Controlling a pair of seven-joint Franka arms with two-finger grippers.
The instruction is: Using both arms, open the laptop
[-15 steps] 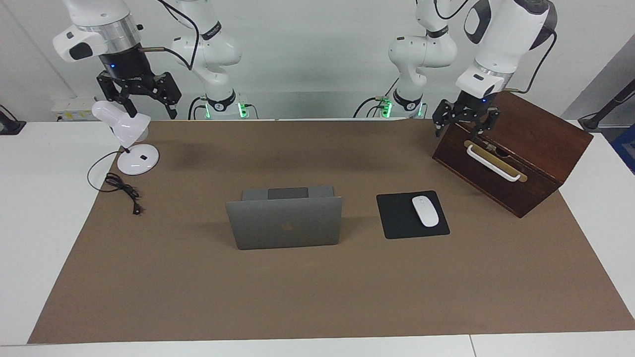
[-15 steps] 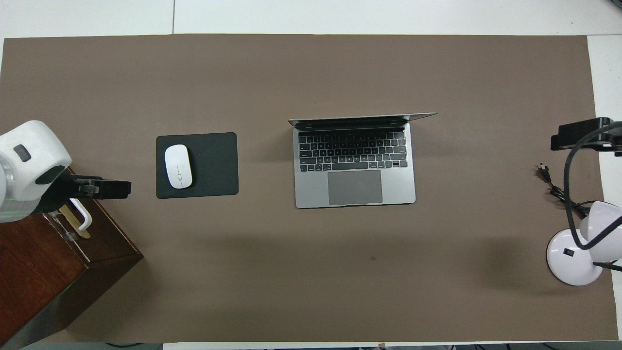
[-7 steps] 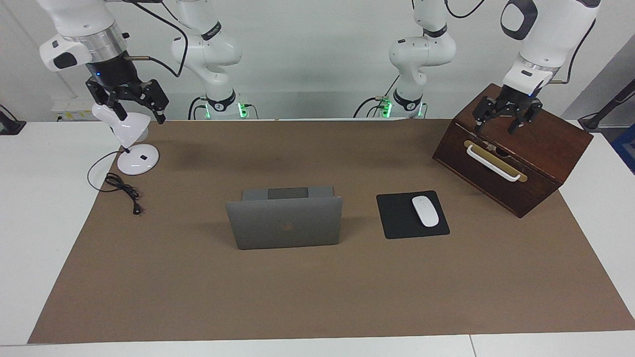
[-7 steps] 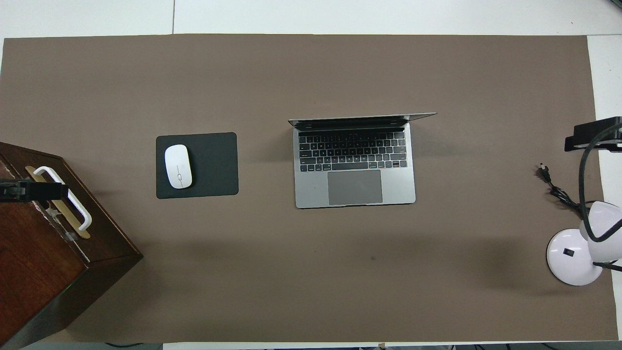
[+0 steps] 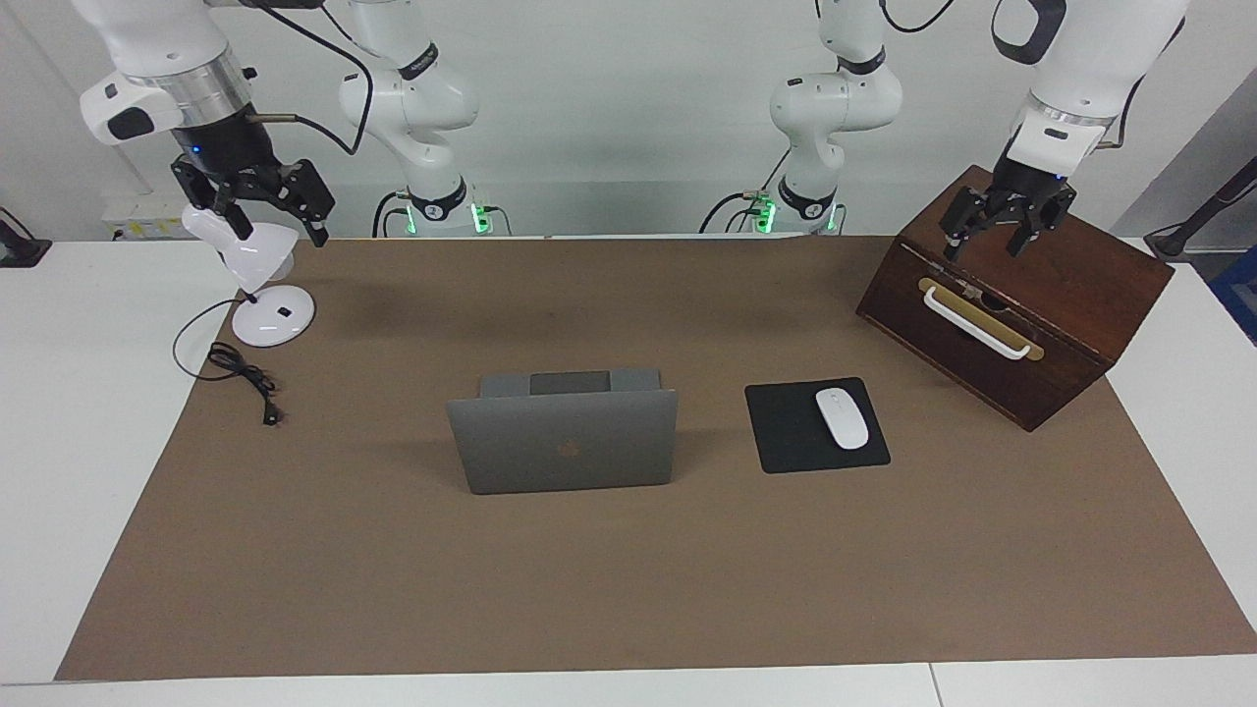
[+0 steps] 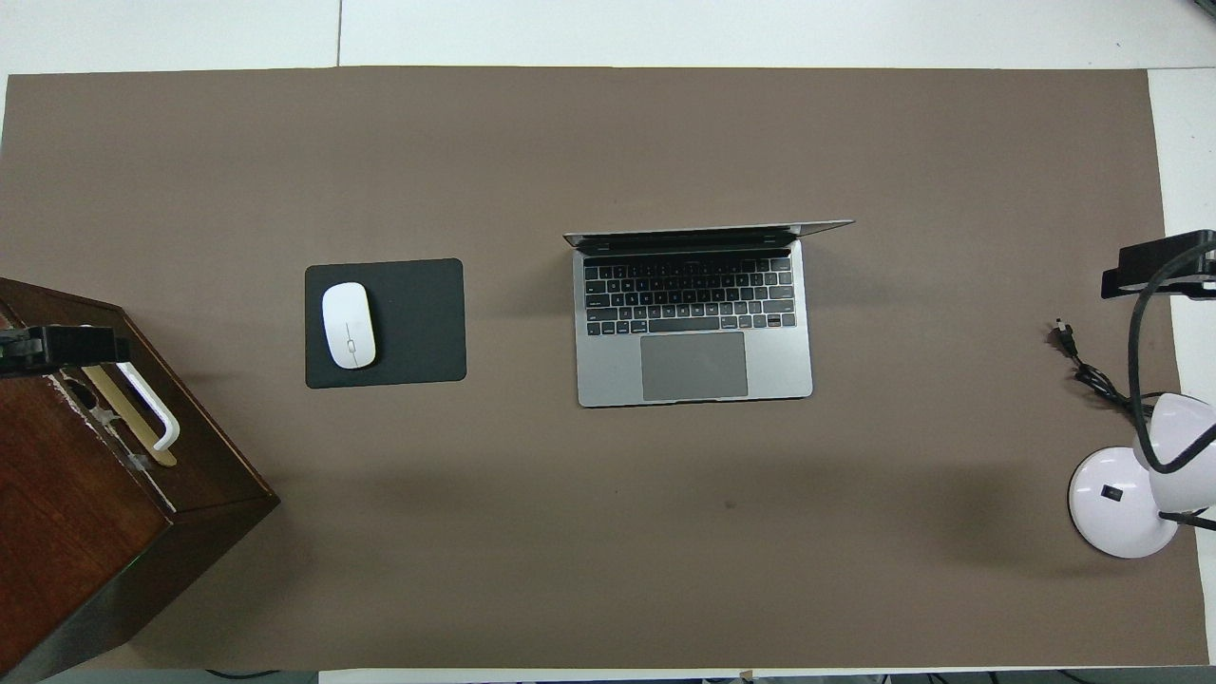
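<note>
White gooseneck desk lamp [image 5: 257, 250] first, at the right arm's end of the table, and the right gripper [image 5: 278, 231] hangs just above its shade, black fingers spread, holding nothing. The lamp's black cord [image 5: 241, 378] lies unplugged beside its base.

On to the middle: the thin silver-grey laptop [image 5: 565, 442] sits mid-mat with its lid standing up. The overhead view shows the keyboard and trackpad fully exposed, so the opening looks done. The job now is simply to leave it be, I'd say: keep both arms high and well apart from that lid, because a brush from either could tip it shut or slide the base.

Next along, the black square mouse pad [image 5: 786, 432] carries a white mouse [image 5: 842, 418], just beside the laptop toward the left arm's end.

Then the dark wooden box [image 5: 1070, 285] with a white handle [image 5: 972, 322], set at an angle. The left gripper [image 5: 982, 247] is over its top edge, fingers apart and empty, not touching the handle as far as I can tell.

Underfoot: a brown mat [image 5: 589, 589] covers most of the white table [image 5: 59, 442], flat and matte. A plain pale wall [image 5: 628, 118] stands at the robots' end of the room.
</note>
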